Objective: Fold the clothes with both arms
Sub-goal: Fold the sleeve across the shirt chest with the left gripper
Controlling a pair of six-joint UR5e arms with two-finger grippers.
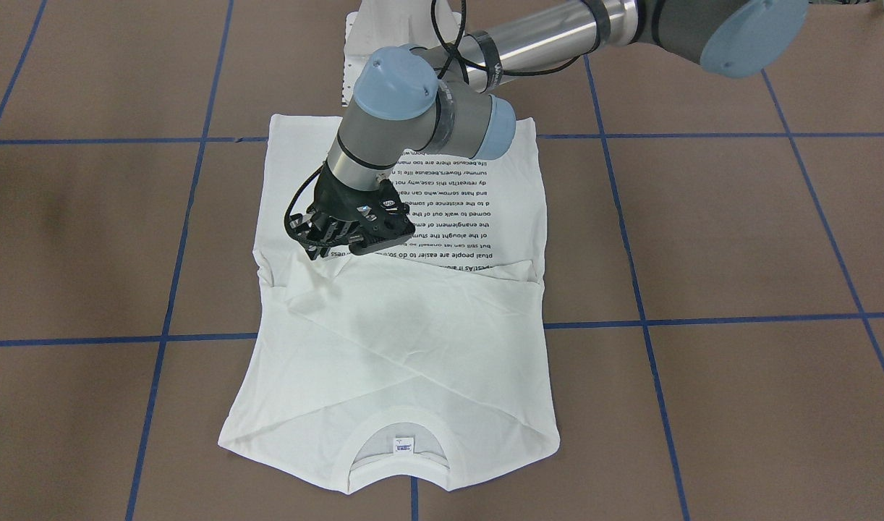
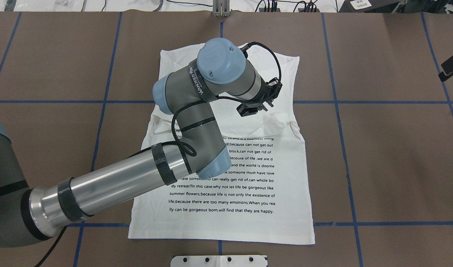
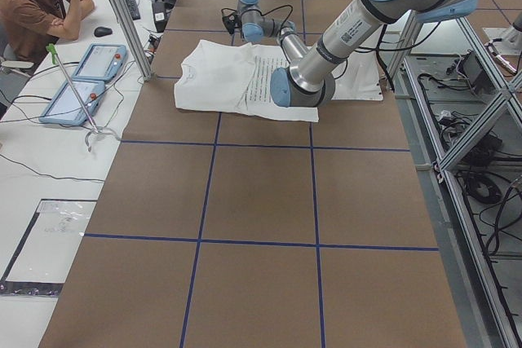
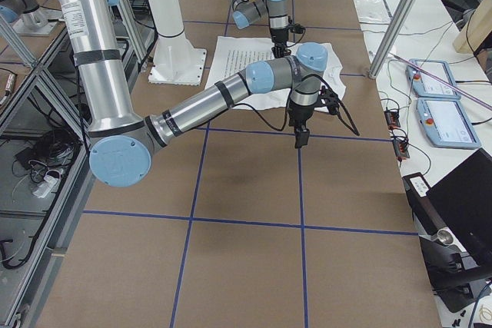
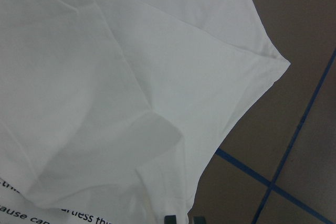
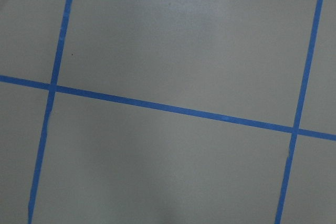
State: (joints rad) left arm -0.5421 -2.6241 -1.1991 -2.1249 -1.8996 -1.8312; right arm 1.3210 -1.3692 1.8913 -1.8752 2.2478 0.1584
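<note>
Shirt (image 1: 413,347) of creased white cotton lies flat; left tool (image 1: 323,246) open or closed, cannot tell

Shirt (image 1: 413,347) matt wht cloth; arm tube (image 2: 111,185) glossy metal.

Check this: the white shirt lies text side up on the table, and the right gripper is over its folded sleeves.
Wrong arm: the left gripper is over the folded sleeves, as the overhead view shows. The white shirt does lie text side up on the table.
</note>
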